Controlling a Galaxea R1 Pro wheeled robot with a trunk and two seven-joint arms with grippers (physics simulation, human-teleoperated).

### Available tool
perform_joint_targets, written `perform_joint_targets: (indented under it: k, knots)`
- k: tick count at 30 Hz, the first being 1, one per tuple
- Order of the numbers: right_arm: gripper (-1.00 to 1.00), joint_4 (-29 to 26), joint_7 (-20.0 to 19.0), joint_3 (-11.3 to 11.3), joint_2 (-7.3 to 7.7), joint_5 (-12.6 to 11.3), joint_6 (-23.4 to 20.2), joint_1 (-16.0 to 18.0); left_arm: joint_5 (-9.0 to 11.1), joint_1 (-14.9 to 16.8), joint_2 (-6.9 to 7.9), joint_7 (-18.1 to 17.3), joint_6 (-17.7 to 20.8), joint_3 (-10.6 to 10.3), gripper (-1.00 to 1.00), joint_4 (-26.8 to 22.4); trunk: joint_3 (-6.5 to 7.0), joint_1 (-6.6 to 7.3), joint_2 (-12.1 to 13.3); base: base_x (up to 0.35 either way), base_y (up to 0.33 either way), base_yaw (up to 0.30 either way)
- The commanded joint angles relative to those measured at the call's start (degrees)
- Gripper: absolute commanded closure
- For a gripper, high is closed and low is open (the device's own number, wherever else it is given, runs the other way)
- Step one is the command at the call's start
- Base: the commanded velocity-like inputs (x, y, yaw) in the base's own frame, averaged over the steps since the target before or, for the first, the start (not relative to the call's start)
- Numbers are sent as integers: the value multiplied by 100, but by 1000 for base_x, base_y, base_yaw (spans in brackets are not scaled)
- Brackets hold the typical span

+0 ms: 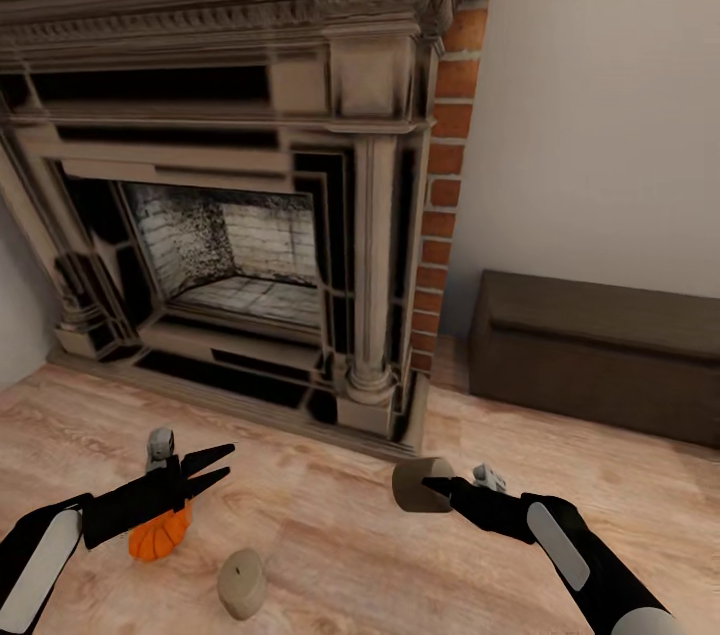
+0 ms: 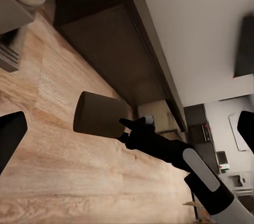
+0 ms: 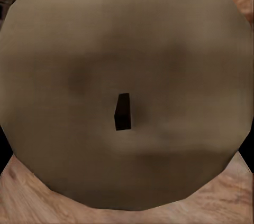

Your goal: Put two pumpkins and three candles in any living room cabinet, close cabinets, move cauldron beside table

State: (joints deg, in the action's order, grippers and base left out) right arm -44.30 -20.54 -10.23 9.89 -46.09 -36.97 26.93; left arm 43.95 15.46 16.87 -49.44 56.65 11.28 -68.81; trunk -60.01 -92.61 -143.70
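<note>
An orange pumpkin sits on the wood floor, partly hidden under my left gripper, which hovers just above it, open and holding nothing. Its dark fingers frame the left wrist view. My right gripper is shut on a tan candle, held sideways above the floor; this candle and the right gripper also show in the left wrist view. The candle's round end face with its dark wick is close up in the right wrist view. Another candle lies on the floor between my arms. The long dark brown cabinet stands shut against the right wall.
A large stone fireplace with a brick side rises straight ahead, its hearth base reaching onto the floor. Bare wood floor lies between it and my arms. The cabinet runs along the white wall.
</note>
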Motion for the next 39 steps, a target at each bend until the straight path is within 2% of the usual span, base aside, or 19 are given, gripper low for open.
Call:
perform_joint_targets:
  k: [1, 15, 32, 34, 35, 37, 38, 39]
  knots:
    - [100, 0, -9, -14, 4, -12, -12, 5, -9, 1, 0, -22, 22, 6, -100, 0, -5, 1, -2, 39, 20, -250]
    - [100, 0, -17, -14, 4, -9, -12, 5, -9, 1, 6, -22, 22, 15, -100, 95, -5, 1, -2, 4, 50, -236]
    - [100, 1, -12, -14, 4, -5, -12, 5, -44, 1, 9, 28, 14, 21, -100, 96, -5, 1, -2, 0, 0, -12]
    - [100, 4, -12, -14, 4, -5, -12, 5, -75, 1, 6, 238, 7, 114, -100, 94, -5, 1, -2, 0, 0, 0]
    - [100, 4, -12, -14, 4, -5, -12, 5, -83, 1, 2, 468, 6, 156, -100, 91, -5, 1, -2, 0, 0, 0]
    - [100, 6, -12, -14, 4, -2, -9, 5, -69, 1, -23, 1135, 5, 206, -100, 87, -5, 1, -2, 0, 0, 0]
    - [100, 6, -12, -14, 3, 1, -8, 5, -51, 1, -52, 1673, 4, 219, -100, 60, -5, 1, -2, 0, 0, 0]
    - [100, 7, -12, -14, 3, 2, -6, 5, -37, 1, -75, 2013, 4, 220, -100, 46, -5, 1, -2, 0, 0, 0]
